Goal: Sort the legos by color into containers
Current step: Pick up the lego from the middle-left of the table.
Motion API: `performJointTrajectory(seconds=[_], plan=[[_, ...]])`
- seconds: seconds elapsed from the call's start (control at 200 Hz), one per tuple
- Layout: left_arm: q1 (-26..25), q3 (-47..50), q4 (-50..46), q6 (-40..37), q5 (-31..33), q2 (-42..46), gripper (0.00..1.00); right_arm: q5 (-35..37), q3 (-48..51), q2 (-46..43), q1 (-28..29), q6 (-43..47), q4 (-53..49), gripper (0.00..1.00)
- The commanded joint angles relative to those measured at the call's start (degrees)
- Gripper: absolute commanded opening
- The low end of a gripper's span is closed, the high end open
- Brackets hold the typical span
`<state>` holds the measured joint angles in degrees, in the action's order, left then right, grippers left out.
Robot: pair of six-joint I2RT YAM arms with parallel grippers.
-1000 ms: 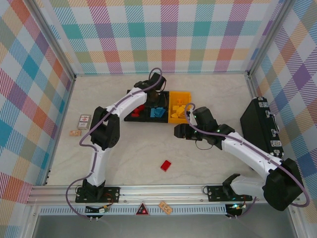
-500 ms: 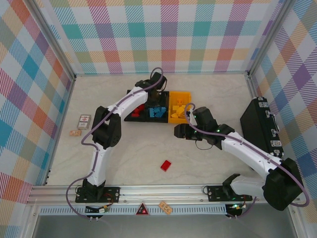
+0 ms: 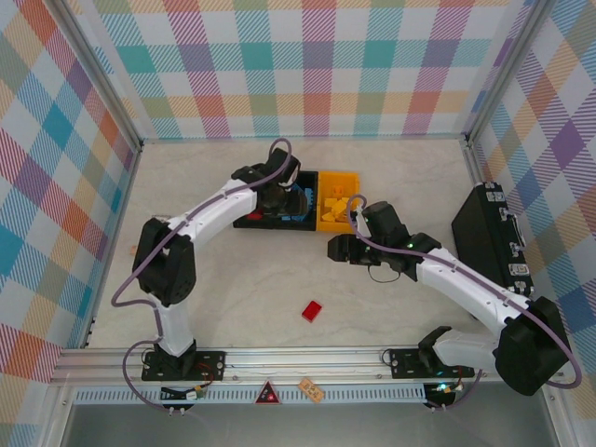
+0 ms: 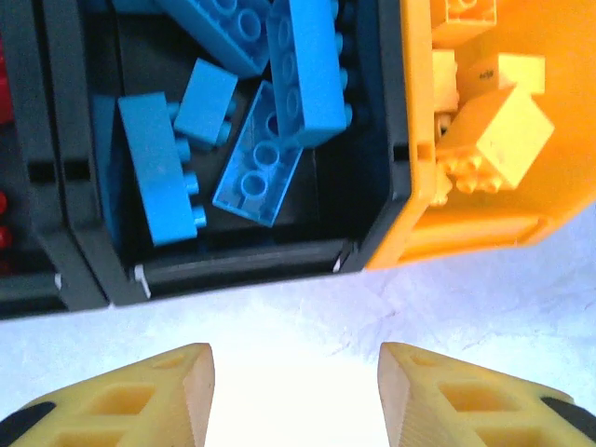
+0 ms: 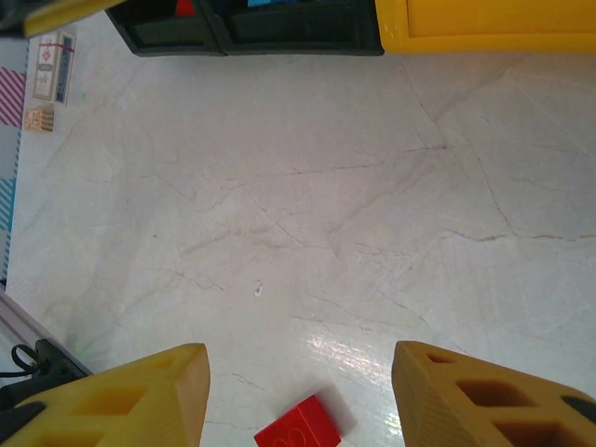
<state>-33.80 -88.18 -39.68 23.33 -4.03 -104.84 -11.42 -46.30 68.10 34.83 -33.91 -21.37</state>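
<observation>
Three joined bins stand at the table's far middle. The middle black bin [image 4: 372, 200] holds several blue legos [image 4: 256, 154]. The yellow bin [image 3: 340, 177] holds yellow legos [image 4: 498, 130]. A sliver of red bricks [image 4: 4, 244] shows in the left black bin. My left gripper [image 3: 282, 197] hovers above the bins' near edge, open and empty [image 4: 293, 391]. One red lego [image 3: 312, 310] lies alone on the table in front. My right gripper [image 3: 337, 249] hangs open above the table, with the red lego [image 5: 303, 430] low between its fingers [image 5: 300, 391] and well below them.
A large black latched case [image 3: 489, 233] lies at the right edge. A red-and-white card [image 5: 51, 65] and a small tan piece [image 5: 37, 118] lie at the far left. Pale marbled table [image 3: 242, 279] spreads between the bins and the arm bases.
My left arm has swung its elbow out to the left and drawn its gripper back from the bins' far side to their near edge. The right arm and the red lego stayed put.
</observation>
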Motion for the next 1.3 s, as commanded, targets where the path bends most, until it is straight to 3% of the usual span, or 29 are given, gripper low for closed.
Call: performJointTrajectory(seconds=[0.0,0.355,0.675,1.0,1.295], plan=[[-0.54,4.50,1.67,0.72,-1.67,4.57,0.50,-1.33,-0.34,0.03,-0.40,0.86,-1.74,0.55],[-5.17,17.56,3.07,-1.39,-5.56,12.96,0.50,-3.24,0.38,-1.00,-0.46,1.08,-3.99,0.55],[-15.84,30.25,6.23,1.51,-5.12,19.47,0.55,-2.61,4.06,-3.73,-3.50,-4.23,-8.51,0.59],[-24.96,31.09,6.98,3.78,-3.59,15.04,0.61,-2.60,9.06,-4.68,-7.25,-7.37,-8.10,0.59],[-29.07,26.22,3.44,2.33,-0.11,6.50,0.64,-2.38,11.29,-5.30,-8.33,-7.70,-6.58,0.59]])
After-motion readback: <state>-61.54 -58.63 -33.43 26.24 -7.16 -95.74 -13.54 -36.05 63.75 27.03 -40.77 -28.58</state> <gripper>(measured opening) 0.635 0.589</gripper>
